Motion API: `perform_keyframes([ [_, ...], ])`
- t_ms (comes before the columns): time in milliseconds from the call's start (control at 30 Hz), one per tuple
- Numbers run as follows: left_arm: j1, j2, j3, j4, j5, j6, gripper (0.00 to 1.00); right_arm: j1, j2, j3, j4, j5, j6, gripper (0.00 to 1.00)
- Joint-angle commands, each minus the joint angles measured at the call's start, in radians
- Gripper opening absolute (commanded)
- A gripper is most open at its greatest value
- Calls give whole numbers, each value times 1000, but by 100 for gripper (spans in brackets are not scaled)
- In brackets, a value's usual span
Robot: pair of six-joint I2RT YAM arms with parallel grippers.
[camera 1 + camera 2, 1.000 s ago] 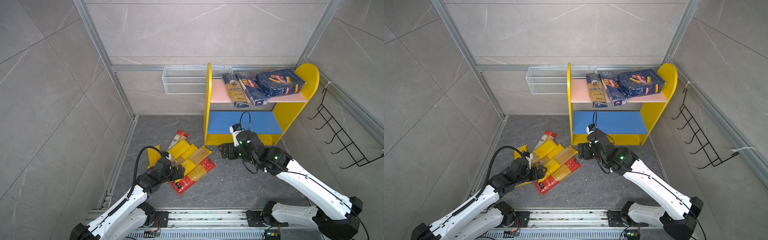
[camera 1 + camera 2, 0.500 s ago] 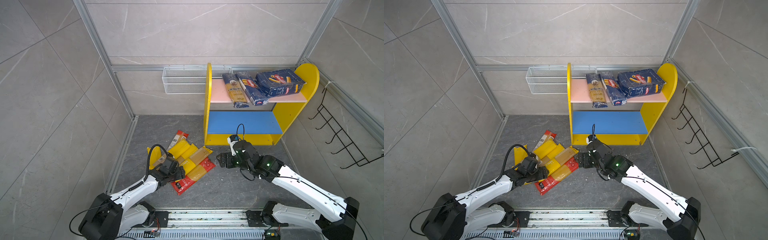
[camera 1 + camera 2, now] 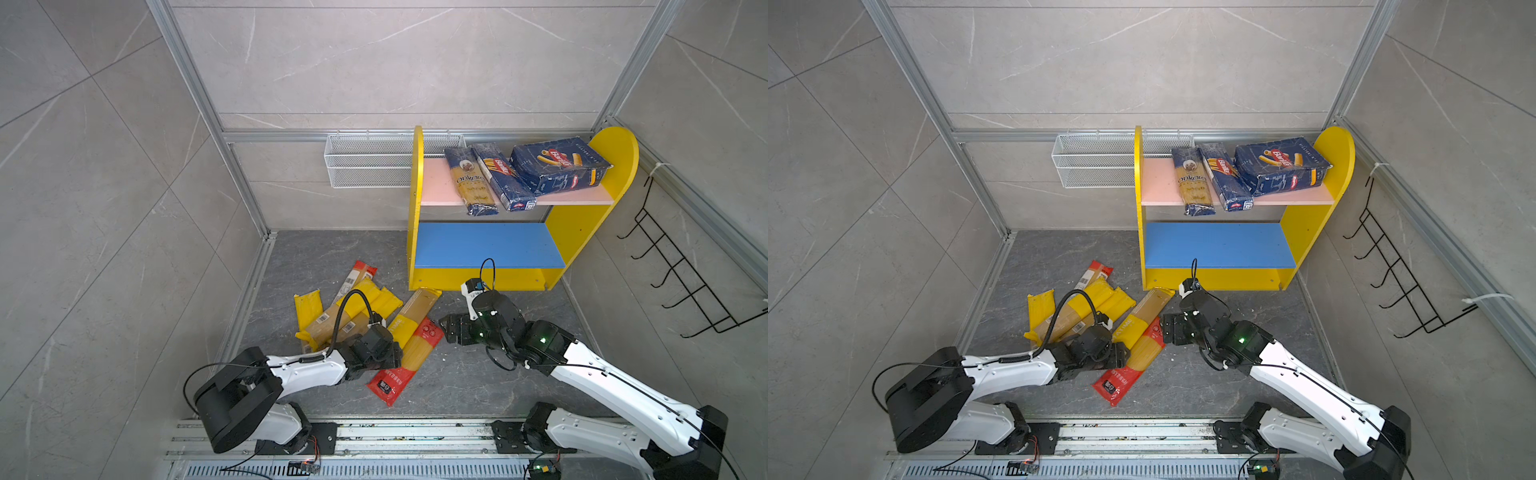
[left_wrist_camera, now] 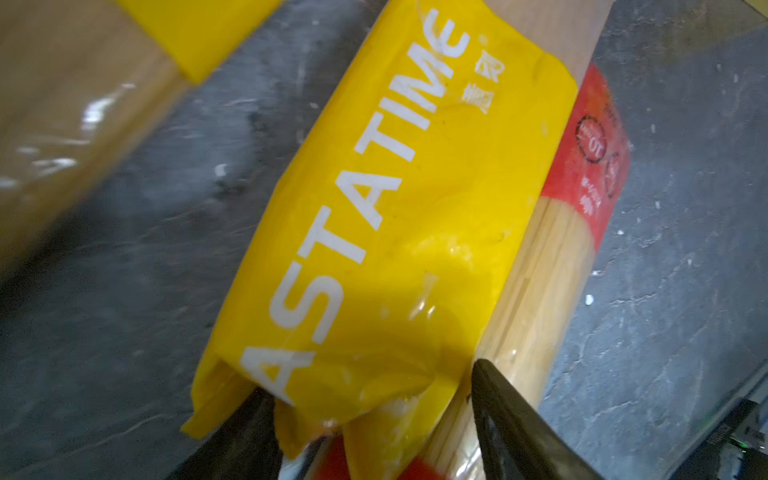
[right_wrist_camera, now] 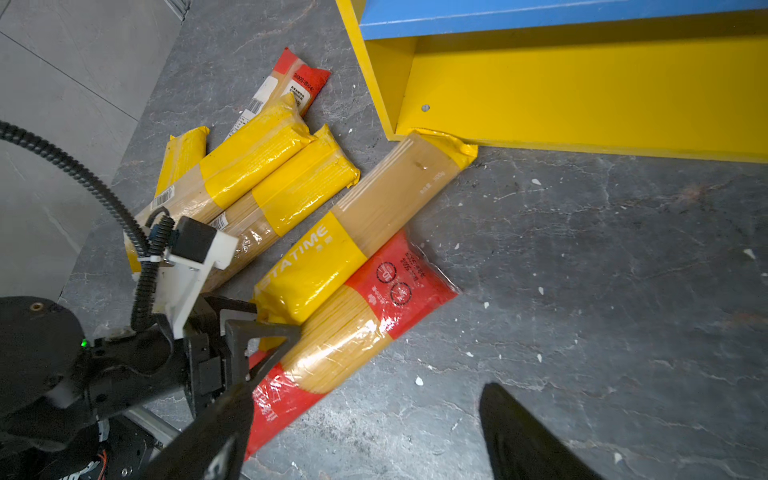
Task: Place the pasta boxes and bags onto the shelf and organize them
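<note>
Near edge first: the left gripper is on the PASTATIME pack. Its black tapered fingers sit either side of the near yellow end, pressed into the glossy, crinkled wrap and pinching it. The pack is a long rounded bundle on the dark stone-look floor, with a yellow band and then clear film over pale spaghetti. Its far tip touches the foot of the shelf.

Along its right side, partly beneath it, lies a shiny red-ended pack with the strands showing through. Just right of that, the right gripper hangs above the floor with fingers spread wide, holding nothing.

To the left, three more yellow packs fan out in a heap, and a second red-ended pack pokes out beyond them.

Further back is the shelf, made of matte boards with rounded yellow sides. Above the blue lower board, the pink upper board carries the ankara bag, the narrow Barilla box and the wide Barilla box, scuffed cardboard, side by side.

Since a second ago, the left gripper has slid right off the yellow heap and its jaws have narrowed. The right arm has drawn back from the shelf foot with the same spread. The packs haven't budged.
</note>
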Motion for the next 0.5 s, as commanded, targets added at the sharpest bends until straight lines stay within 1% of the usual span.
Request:
perform_keyframes([
  [0, -39, 118, 32, 84, 108, -52, 69, 7, -52, -23, -55, 38, 25, 87],
  [100, -55, 199, 101, 117, 148, -43, 69, 7, -102, -37, -117, 67, 43, 87],
  [233, -56, 245, 128, 151, 168, -33, 69, 7, -166, -59, -239, 128, 95, 88],
  [333, -54, 211, 130, 93, 143, -6, 72, 11, -178, -95, -301, 133, 152, 87],
  [467, -55, 71, 101, -45, 83, 23, 78, 51, -192, -160, -294, 118, 216, 87],
])
